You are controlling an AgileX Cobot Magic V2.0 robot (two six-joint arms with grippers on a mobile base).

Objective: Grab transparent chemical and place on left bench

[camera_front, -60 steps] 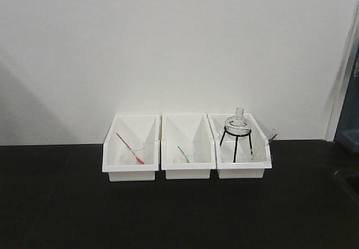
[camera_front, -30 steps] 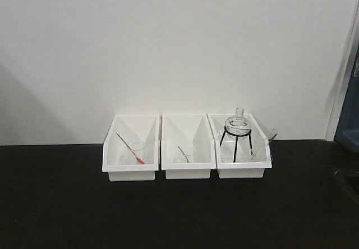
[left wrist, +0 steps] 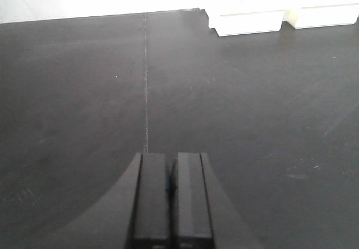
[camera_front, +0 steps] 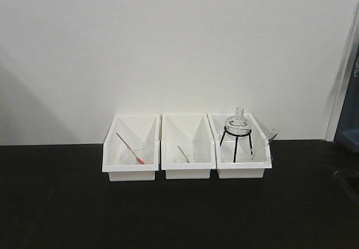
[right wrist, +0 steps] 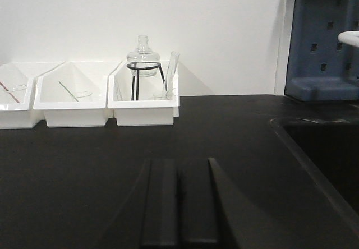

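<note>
Right wrist and front views show blue rack (right wrist: 322,41); both arms' fingers closed, empty.

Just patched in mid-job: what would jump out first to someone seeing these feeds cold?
Three white plastic bins stand in a row at the back of the black bench, bright against it. In the right bin, a clear round glass flask sits high on a black wire tripod stand, the tallest thing in the bins. The left pincer and the right pincer are shut, low over bare bench.

red stirrer (camera_front: 130,150), blue rack (right wrist: 322,41), white wall (camera_front: 168,47)
</note>
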